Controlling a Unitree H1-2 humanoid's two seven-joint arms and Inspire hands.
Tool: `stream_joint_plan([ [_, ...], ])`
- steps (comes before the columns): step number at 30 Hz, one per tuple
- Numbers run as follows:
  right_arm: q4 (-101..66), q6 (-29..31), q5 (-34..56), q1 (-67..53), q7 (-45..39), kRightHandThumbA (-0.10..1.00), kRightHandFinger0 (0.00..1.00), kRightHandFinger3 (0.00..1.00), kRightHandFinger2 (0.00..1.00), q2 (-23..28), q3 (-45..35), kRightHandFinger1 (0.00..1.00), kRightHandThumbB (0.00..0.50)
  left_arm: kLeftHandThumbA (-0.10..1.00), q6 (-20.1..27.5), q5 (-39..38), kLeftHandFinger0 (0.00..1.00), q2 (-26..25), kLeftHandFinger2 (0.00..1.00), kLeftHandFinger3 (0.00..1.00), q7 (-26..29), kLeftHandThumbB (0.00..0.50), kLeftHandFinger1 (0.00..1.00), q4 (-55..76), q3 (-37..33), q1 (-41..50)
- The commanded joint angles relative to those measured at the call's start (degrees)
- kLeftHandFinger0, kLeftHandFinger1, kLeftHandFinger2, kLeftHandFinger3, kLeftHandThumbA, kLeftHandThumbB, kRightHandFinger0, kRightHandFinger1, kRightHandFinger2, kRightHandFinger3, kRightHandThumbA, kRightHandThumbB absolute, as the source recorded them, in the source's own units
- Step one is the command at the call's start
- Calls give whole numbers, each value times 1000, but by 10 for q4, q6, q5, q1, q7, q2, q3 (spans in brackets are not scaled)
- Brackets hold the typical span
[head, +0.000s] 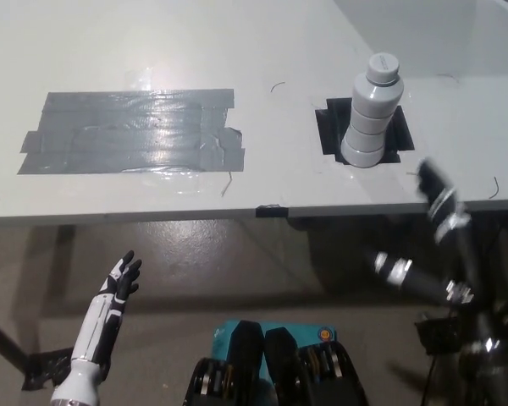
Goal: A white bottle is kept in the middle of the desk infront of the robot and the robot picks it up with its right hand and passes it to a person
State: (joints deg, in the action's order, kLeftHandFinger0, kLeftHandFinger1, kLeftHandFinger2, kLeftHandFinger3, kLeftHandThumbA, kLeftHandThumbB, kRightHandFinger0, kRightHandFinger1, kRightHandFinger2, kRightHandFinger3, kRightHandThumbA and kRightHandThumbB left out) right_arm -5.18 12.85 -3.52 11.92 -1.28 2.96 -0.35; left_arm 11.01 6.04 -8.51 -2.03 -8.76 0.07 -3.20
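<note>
Bottle stands upright on a black patch mid-bench, untouched, likely marking its start spot. Right robot hand is blurred at the bench edge, near the bottle; open or closed, cannot tell. Left robot hand rests low, fingers spread, empty.

Bottle upright on the desk, both hands off it.

The white bottle stands on a black patch at the upper right of the grey desk; a grey tape patch fills the upper left. The white left hand hangs low at lower left, fingers apart. The black right hand blurs at right, just below the bottle, its fingers unreadable.
</note>
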Motion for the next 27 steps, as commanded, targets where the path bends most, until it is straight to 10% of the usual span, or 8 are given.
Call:
stream_joint_plan([
  [1,-6,-25,-7,61,36,1000,1000,1000,1000,-3,-29,1000,336,1000,33,5,1000,-3,1000,1000,8,186,1000,0,1,-3],
  [27,331,-147,-17,318,70,1000,1000,1000,1000,25,-52,1000,398,1000,20,9,1000,-5,1000,1000,2,166,1000,8,-2,-8],
])
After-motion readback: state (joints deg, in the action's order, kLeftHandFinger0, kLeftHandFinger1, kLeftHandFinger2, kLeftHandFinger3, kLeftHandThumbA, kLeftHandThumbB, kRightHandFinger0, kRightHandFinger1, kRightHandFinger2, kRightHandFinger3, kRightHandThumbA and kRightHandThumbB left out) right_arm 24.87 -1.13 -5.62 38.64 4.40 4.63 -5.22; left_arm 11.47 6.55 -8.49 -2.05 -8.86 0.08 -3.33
